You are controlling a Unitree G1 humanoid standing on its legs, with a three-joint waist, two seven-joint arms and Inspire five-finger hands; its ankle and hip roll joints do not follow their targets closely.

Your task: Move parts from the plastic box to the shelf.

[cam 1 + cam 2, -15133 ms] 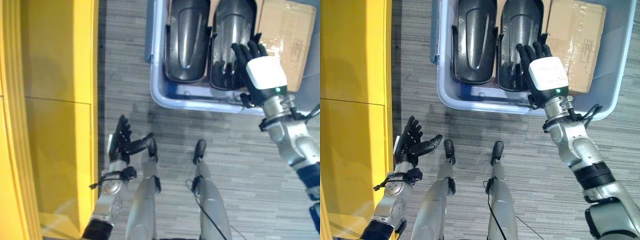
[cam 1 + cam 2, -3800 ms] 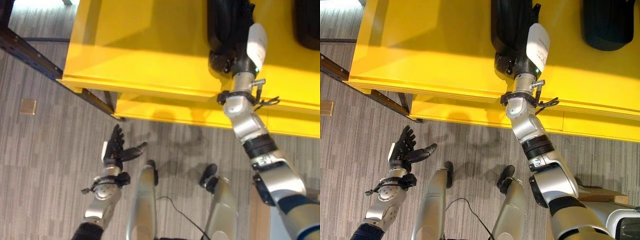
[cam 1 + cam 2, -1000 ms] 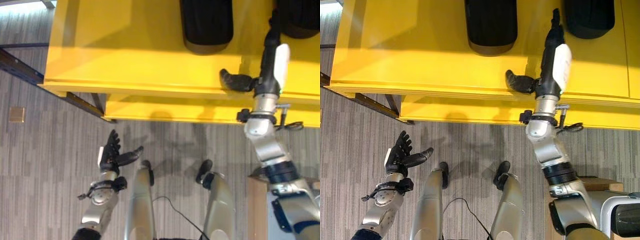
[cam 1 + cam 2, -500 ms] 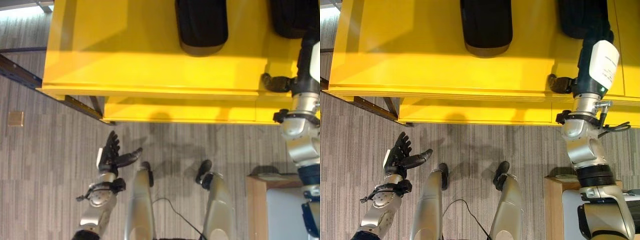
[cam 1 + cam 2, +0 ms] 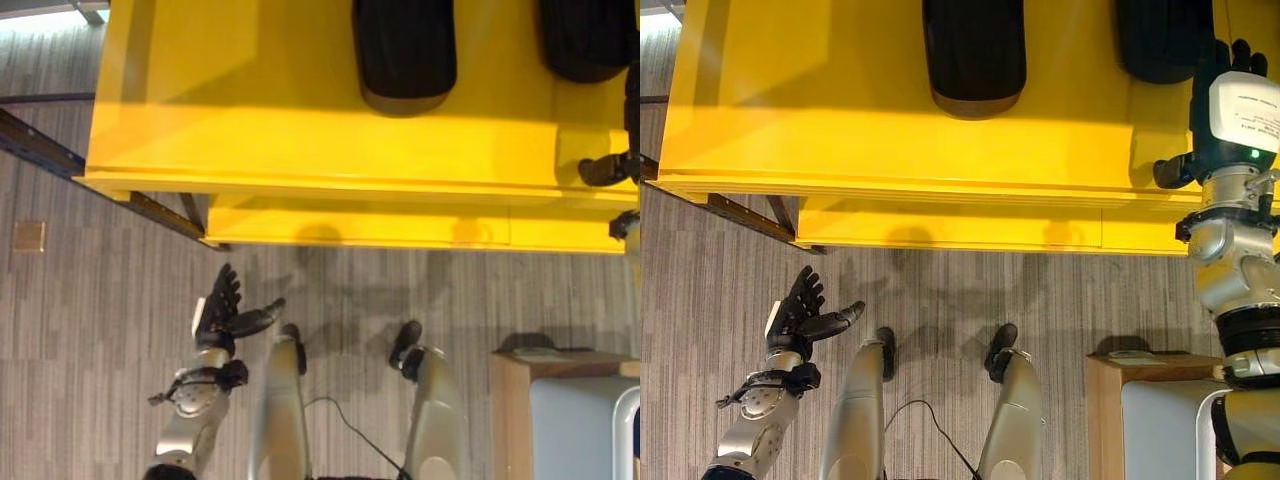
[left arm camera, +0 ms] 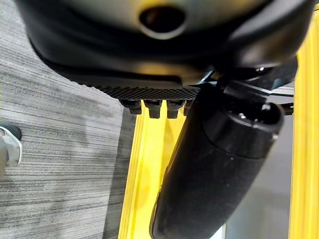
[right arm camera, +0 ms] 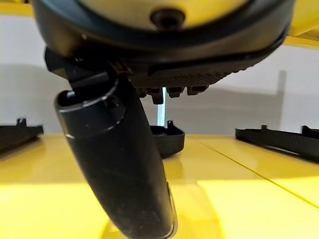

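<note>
At least three black moulded parts [image 5: 974, 55] lie on the yellow shelf [image 5: 840, 110], well apart. Likely rigid, light, smooth-skinned; best gripped across the raised side edges. Right hand [image 5: 1225, 95] above the shelf's right end: open, empty. Left hand [image 5: 800, 315] low over the floor: open, empty.

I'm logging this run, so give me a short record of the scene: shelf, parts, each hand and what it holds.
shelf: yellow shelf, above grey floor
parts on shelf: at least three black parts, one near the middle, one to the right, another further right
left hand: left hand low over the floor, fingers open, holding nothing
right hand: right hand at the shelf's front edge by the nearer right part, open, holding nothing
</note>
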